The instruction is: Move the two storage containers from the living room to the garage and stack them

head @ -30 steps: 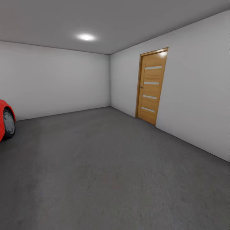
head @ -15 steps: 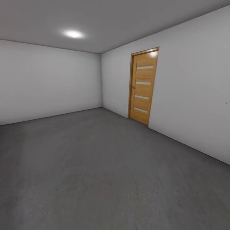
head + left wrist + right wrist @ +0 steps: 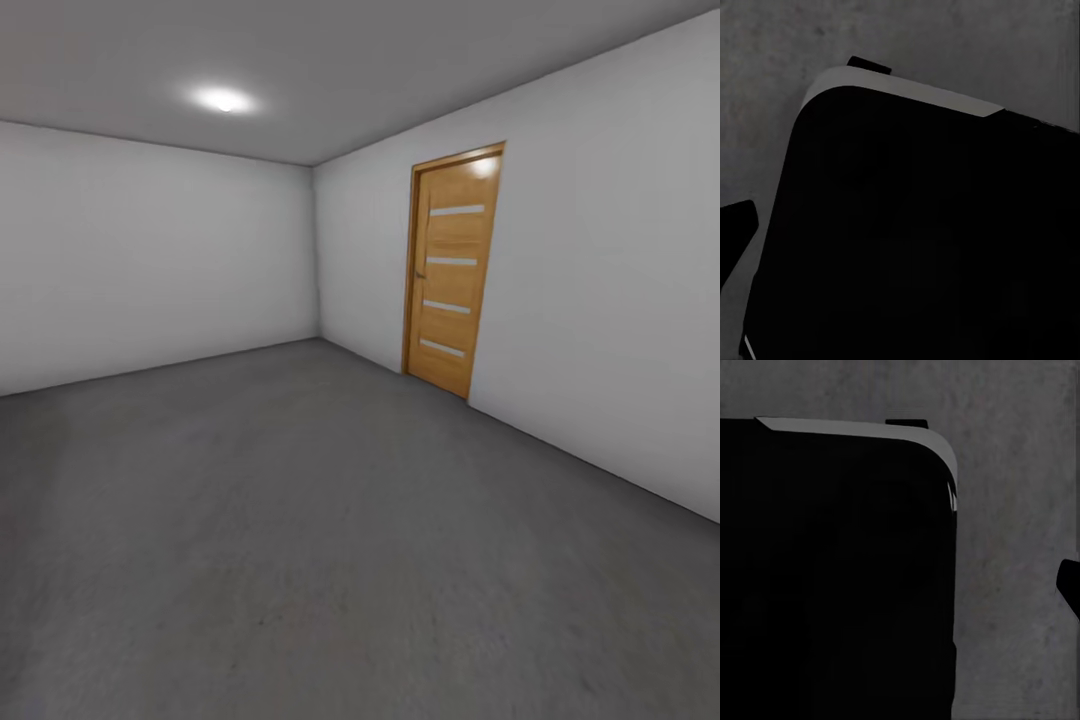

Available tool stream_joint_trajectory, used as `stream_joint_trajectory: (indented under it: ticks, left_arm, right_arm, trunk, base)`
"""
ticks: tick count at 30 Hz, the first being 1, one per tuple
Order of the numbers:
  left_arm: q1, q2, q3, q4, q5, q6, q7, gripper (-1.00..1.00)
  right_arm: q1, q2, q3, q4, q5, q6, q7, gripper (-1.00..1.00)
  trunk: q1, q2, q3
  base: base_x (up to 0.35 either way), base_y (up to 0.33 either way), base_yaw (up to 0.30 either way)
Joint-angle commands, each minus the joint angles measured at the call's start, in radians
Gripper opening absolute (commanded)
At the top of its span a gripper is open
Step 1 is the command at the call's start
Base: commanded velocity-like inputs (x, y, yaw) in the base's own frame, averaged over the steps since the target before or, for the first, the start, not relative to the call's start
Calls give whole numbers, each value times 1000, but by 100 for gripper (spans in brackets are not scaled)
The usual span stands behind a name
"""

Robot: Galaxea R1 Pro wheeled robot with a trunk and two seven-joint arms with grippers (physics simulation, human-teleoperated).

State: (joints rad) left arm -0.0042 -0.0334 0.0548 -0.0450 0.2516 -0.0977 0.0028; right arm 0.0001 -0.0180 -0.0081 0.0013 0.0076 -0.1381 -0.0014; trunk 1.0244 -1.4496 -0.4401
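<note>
Your head camera looks into the garage: a dark grey floor (image 3: 300,520) runs back to white-grey walls (image 3: 150,260) that meet at a corner left of centre. A wooden door (image 3: 452,268) with four pale slats stands shut in the right-hand wall, its frame reaching down to the floor. A round ceiling light (image 3: 222,99) glows above the far left part of the room. Between you and the door the floor shows as one matte stretch.

Your left wrist camera looks down at a large black rounded body (image 3: 915,240) with a pale edge along one curved corner; it looks like part of the robot itself, though you cannot tell which part. Grey floor shows past it, and a small dark tip (image 3: 736,229) pokes in at the frame's edge, possibly a finger.

Your right wrist camera gives much the same: a black rounded shape (image 3: 832,577) with a light rim, grey concrete-like floor beside it, and a dark tip (image 3: 1070,585) at the border.

From these pictures you cannot tell whether either gripper's fingers are apart or together, nor where the containers lie relative to them.
</note>
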Motion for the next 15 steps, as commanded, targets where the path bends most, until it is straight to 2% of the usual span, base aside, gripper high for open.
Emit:
stream_joint_trajectory:
  ticks: [1, 15]
  left_arm:
    - [0, 0, 5, 1, 1, -3, 0, 100]
    - [0, 0, 7, 0, 0, -4, 0, 100]
  right_arm:
    - [0, 0, -1, 0, 1, -4, 0, 100]
    - [0, 0, -1, 0, 2, -4, 0, 100]
  trunk:
    - [1, 0, -1]
    - [1, 0, -1]
  base:
    - [325, 0, 0]
    - [325, 0, 0]
